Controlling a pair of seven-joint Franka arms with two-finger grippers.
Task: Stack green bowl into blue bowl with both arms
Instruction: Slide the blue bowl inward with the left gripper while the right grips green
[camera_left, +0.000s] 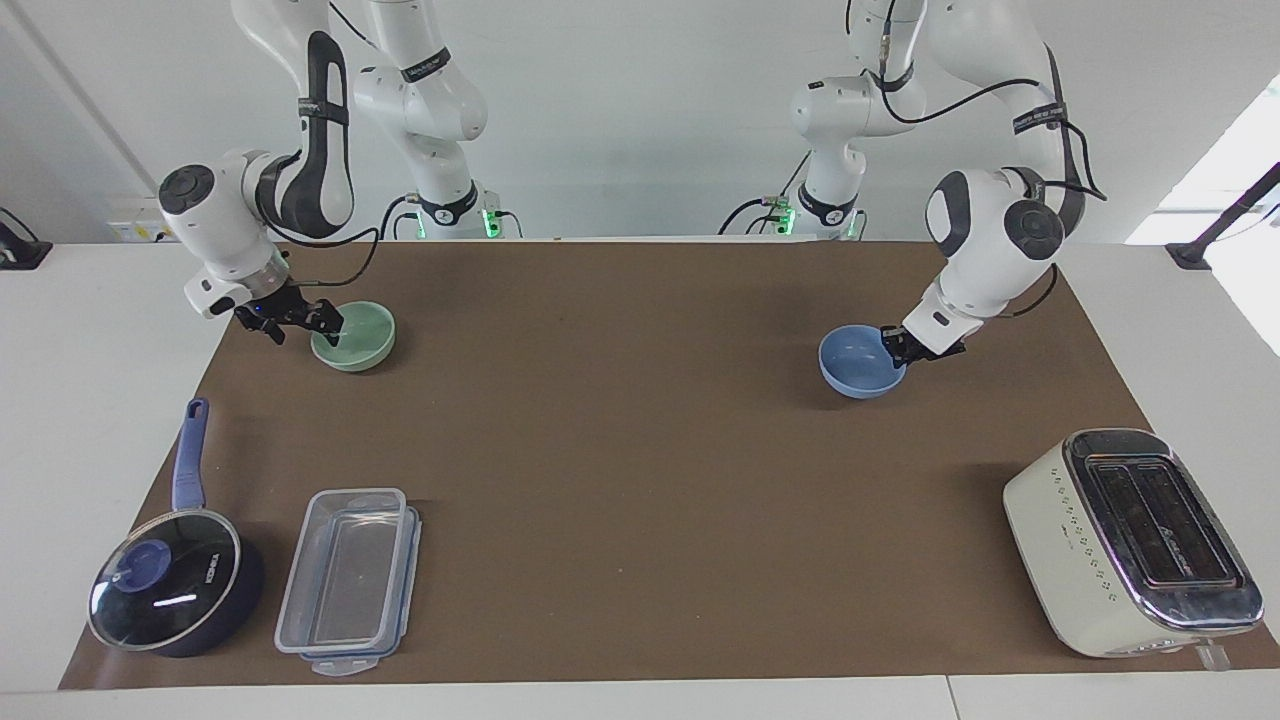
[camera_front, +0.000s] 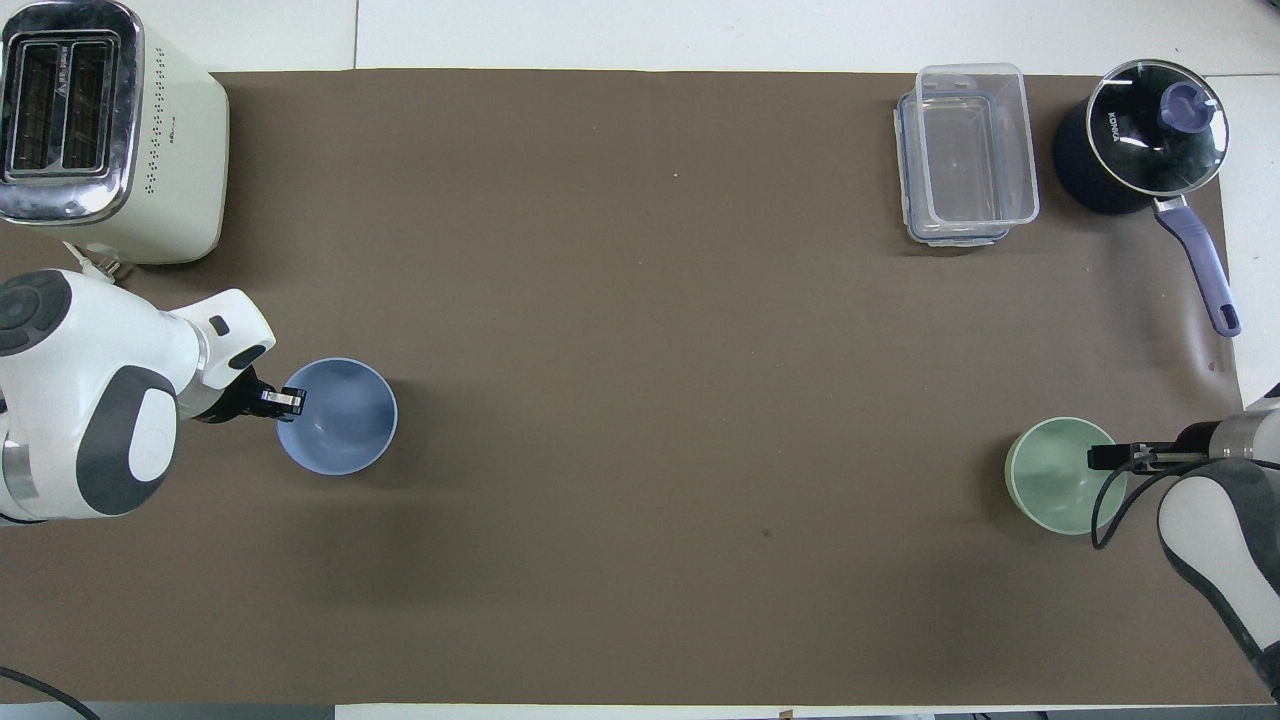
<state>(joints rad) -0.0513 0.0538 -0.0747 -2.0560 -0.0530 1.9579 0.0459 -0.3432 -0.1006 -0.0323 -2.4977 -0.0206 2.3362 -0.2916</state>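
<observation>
2 bowls apart: left claw (camera_left: 897, 346) pinches blue bowl (camera_left: 855, 366) rim.

Left gripper (camera_left: 893, 348) jaws clamped, right gripper (camera_left: 300, 325) jaws spread.

Two cams here. One sits high across the counter (camera_left: 640, 705) facing the robots, so both arm bases line the top of the frame. The other hangs above the robots' end, looking steeply down, arms entering at the bottom corners. Both stand well back and cover the whole brown mat (camera_front: 640, 300), just half a turn apart: toaster (camera_left: 1130, 540) lower right in one, upper left in the other.
</observation>
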